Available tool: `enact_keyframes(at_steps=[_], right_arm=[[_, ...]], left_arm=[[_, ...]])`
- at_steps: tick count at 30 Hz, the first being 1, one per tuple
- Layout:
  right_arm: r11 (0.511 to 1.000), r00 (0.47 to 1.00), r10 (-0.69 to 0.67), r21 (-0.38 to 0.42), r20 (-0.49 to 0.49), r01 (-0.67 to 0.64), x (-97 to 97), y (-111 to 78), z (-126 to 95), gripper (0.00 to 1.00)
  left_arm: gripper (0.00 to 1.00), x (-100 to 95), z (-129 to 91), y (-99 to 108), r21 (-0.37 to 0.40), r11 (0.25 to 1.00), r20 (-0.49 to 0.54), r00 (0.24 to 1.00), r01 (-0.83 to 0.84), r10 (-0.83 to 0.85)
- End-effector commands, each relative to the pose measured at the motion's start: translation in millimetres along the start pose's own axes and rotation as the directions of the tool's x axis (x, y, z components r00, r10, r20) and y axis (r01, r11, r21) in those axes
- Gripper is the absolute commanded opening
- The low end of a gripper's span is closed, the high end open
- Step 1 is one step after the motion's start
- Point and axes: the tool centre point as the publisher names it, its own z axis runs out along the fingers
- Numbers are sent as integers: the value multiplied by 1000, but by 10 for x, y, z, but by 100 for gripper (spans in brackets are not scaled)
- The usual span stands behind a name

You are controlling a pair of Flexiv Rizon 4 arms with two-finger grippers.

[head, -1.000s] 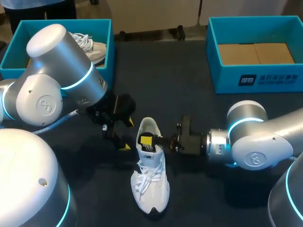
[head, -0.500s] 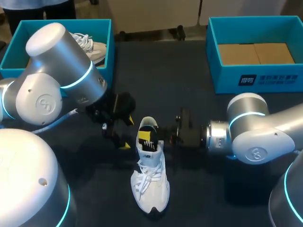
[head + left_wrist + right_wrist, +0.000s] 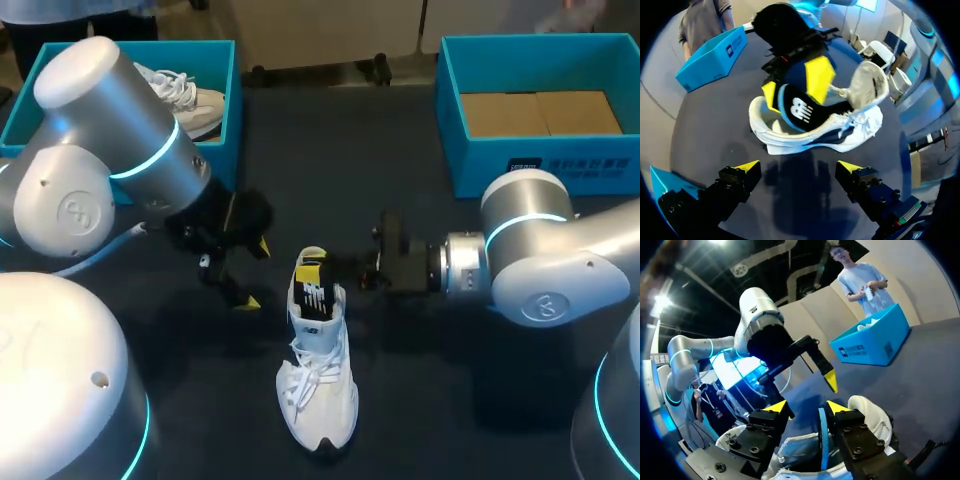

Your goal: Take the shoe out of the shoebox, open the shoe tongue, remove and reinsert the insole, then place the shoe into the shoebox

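Observation:
A white shoe (image 3: 318, 385) lies on the dark table, toe toward me. Its dark insole (image 3: 311, 288) stands up out of the heel opening. My right gripper (image 3: 322, 272) reaches in from the right and is open, one finger on each side of the insole (image 3: 822, 437), with a gap showing beside it. In the left wrist view the insole (image 3: 799, 107) rises from the shoe (image 3: 840, 132) between those yellow tips. To the left of the heel, my left gripper (image 3: 253, 275) is open and holds nothing (image 3: 799, 166).
A blue shoebox (image 3: 228, 110) at the back left holds another pale shoe (image 3: 185, 95). A second blue shoebox (image 3: 480, 170) at the back right has only cardboard inside. Bare dark tabletop surrounds the shoe.
My right gripper went from shut on the insole to open and rose slightly. The insole stays standing in the shoe. My left arm drew back to the left and up.

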Motion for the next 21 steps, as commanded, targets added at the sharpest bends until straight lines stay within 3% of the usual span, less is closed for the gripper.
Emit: enact_keyframes(at_steps=[1, 11, 21], right_arm=[[999, 1000, -4, 34, 22, 3, 50, 136, -134, 48], [990, 1000, -1, 140, 21, -2, 39, 310, -314, 48], [950, 988, 135, 294, -70, -109, -144, 417, -535, 52]], left_arm=[[100, -12, -163, 80, 7, 1000, -28, 999, -24, 24], [100, -80, -333, 227, -20, 1000, 2, 1000, -9, 9], [100, -112, -505, 381, -58, 998, 41, 998, 40, -37]])
